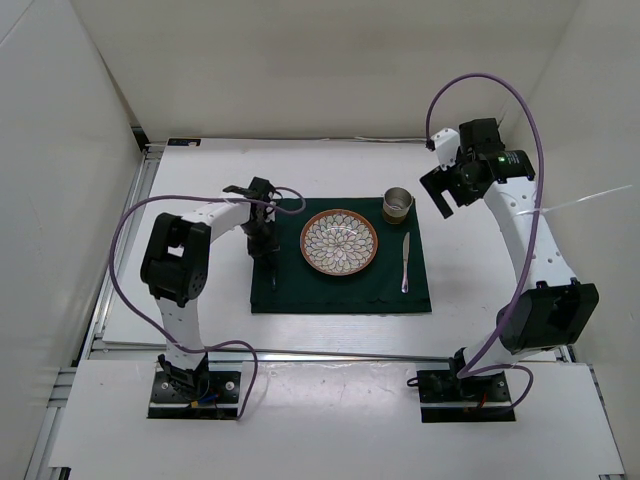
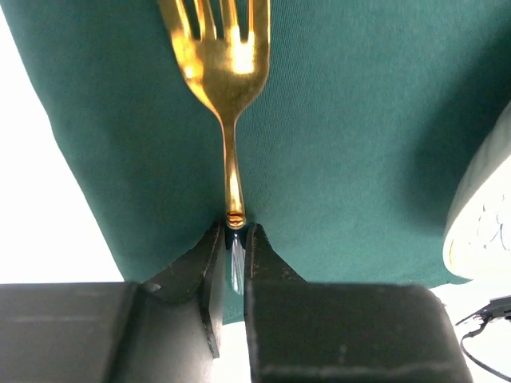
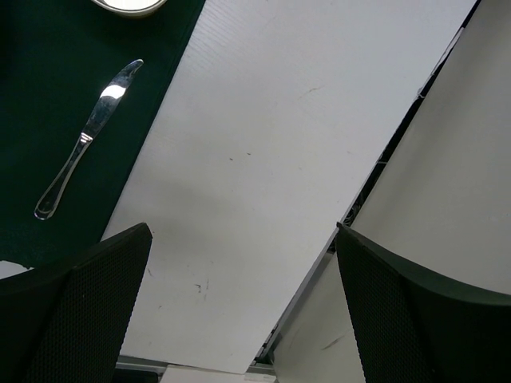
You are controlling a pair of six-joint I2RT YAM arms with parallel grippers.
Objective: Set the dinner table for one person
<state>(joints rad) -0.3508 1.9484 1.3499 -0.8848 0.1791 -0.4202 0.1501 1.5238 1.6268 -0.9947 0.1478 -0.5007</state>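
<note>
Left tool (image 2: 234, 237) grips the gold fork (image 2: 227, 76) by its handle (right tool (image 3: 241, 239) spread wide).

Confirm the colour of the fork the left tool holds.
Shiny gold. The fork shows best in the left wrist view, pinched by the left tool.

Dinner table (image 1: 330, 170): large, flat, white and rectangular. Lies level and spans the middle of the top view, from below the back wall down to the lower third. Edged with metal rails along the left and near sides. Looks matte, with a few small dark scuffs in the right wrist view.
</note>
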